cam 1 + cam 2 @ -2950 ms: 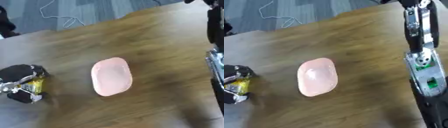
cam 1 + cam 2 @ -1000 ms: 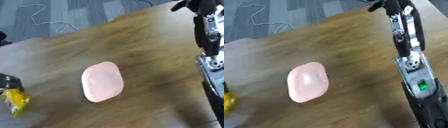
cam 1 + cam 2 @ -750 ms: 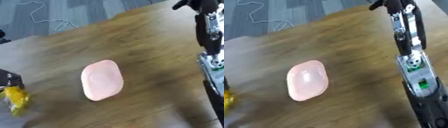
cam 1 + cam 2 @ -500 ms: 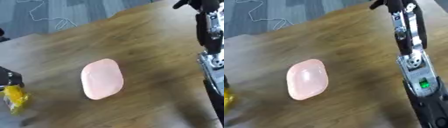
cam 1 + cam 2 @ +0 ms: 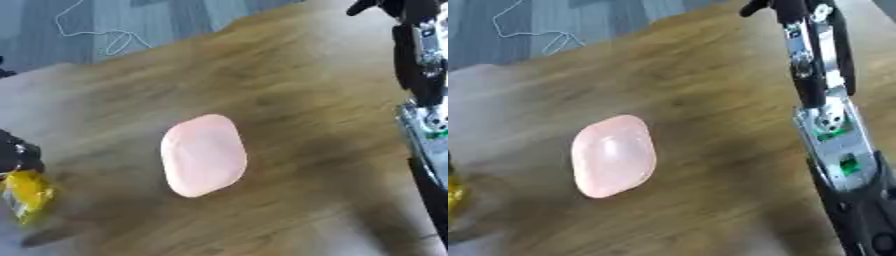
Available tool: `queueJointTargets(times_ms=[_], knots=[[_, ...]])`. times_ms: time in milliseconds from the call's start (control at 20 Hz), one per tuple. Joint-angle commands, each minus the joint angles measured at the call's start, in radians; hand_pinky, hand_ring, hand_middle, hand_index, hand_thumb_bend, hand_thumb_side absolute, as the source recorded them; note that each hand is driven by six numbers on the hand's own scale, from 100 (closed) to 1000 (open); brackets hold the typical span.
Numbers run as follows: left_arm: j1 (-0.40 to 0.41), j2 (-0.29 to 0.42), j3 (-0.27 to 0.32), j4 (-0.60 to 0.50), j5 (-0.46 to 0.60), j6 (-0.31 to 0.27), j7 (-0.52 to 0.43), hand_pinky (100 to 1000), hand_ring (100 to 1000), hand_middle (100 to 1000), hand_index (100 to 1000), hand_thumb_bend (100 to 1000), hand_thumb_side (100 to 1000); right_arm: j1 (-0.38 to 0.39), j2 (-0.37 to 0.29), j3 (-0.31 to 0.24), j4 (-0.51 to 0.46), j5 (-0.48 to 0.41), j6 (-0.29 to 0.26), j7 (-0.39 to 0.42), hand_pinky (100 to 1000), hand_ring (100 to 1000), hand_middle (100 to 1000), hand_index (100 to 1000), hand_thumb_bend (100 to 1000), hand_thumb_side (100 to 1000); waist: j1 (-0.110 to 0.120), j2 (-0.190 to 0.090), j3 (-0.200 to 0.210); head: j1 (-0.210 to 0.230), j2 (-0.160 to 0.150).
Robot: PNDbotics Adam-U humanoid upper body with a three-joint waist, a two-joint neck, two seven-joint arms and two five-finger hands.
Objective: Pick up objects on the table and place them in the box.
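A pink, smooth rounded-square dish lies flat in the middle of the wooden table. At the far left edge my left hand shows only in part, dark, with a yellow packet hanging from it just above the table. My right arm runs up the right side. My right hand sits at the top edge over the table's far corner, mostly cut off, well away from the pink dish. No box is in view.
The table's far edge runs diagonally across the top. Beyond it is grey floor with a white cable. Bare wood lies all round the pink dish.
The view has shifted only slightly since three seconds ago, and my left hand and the packet still sit at the left edge. Over the last second almost nothing has moved.
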Motion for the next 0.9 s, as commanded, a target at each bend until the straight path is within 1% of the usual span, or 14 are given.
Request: queueJointTargets(times_ms=[50, 400, 500, 600, 650, 700, 750, 800, 850, 900], knots=[[-0.007, 0.014, 0.017, 0.011, -0.009, 0.013, 0.015, 704, 723, 743, 824, 1000, 366, -0.012, -0.017, -0.005, -0.008, 0.0, -0.004, 0.001, 553, 688, 739, 818, 100, 923, -0.01, -0.014, 0.002, -0.001, 0.005], [-0.007, -0.013, 0.022, 0.047, -0.047, 0.028, 0.048, 687, 705, 726, 808, 1000, 375, -0.01, -0.014, -0.006, -0.008, -0.001, -0.004, 0.001, 554, 688, 740, 818, 100, 925, -0.016, -0.009, 0.002, -0.008, 0.002], [-0.006, -0.02, 0.03, 0.044, -0.061, 0.037, 0.071, 676, 693, 713, 797, 1000, 373, -0.01, -0.012, -0.006, -0.008, -0.002, -0.004, 0.0, 554, 688, 740, 819, 100, 925, -0.019, -0.007, 0.003, -0.009, 0.001], [-0.003, -0.03, 0.041, 0.039, -0.079, 0.05, 0.109, 645, 664, 685, 771, 1000, 357, -0.011, -0.011, -0.007, -0.008, -0.002, -0.004, 0.0, 554, 688, 740, 819, 100, 925, -0.025, -0.005, 0.004, -0.01, 0.0], [-0.001, -0.034, 0.044, 0.039, -0.088, 0.055, 0.132, 645, 664, 685, 771, 1000, 357, -0.011, -0.011, -0.007, -0.008, -0.002, -0.004, 0.0, 554, 688, 740, 819, 100, 925, -0.026, -0.004, 0.004, -0.01, 0.0], [-0.001, -0.039, 0.049, 0.038, -0.096, 0.06, 0.161, 590, 619, 645, 729, 996, 296, -0.011, -0.01, -0.007, -0.008, -0.002, -0.004, 0.0, 554, 688, 740, 819, 100, 925, -0.029, -0.003, 0.004, -0.01, 0.0], [0.001, -0.043, 0.051, 0.039, -0.104, 0.064, 0.193, 581, 612, 640, 722, 985, 281, -0.011, -0.01, -0.008, -0.008, -0.002, -0.004, 0.0, 554, 688, 740, 819, 100, 925, -0.03, -0.002, 0.004, -0.011, 0.0], [0.002, -0.047, 0.053, 0.04, -0.111, 0.068, 0.227, 551, 591, 617, 699, 958, 238, -0.011, -0.009, -0.008, -0.008, -0.002, -0.004, 0.0, 554, 688, 740, 819, 100, 925, -0.032, 0.0, 0.004, -0.011, 0.0], [0.004, -0.05, 0.054, 0.042, -0.119, 0.072, 0.263, 541, 585, 608, 690, 945, 214, -0.011, -0.009, -0.008, -0.008, -0.002, -0.004, 0.0, 554, 688, 740, 819, 100, 923, -0.033, 0.001, 0.004, -0.011, -0.001], [0.005, -0.054, 0.055, 0.044, -0.126, 0.075, 0.297, 515, 563, 586, 666, 905, 141, -0.012, -0.009, -0.007, -0.008, -0.002, -0.004, 0.001, 554, 688, 739, 819, 100, 925, -0.033, 0.002, 0.004, -0.011, -0.001]])
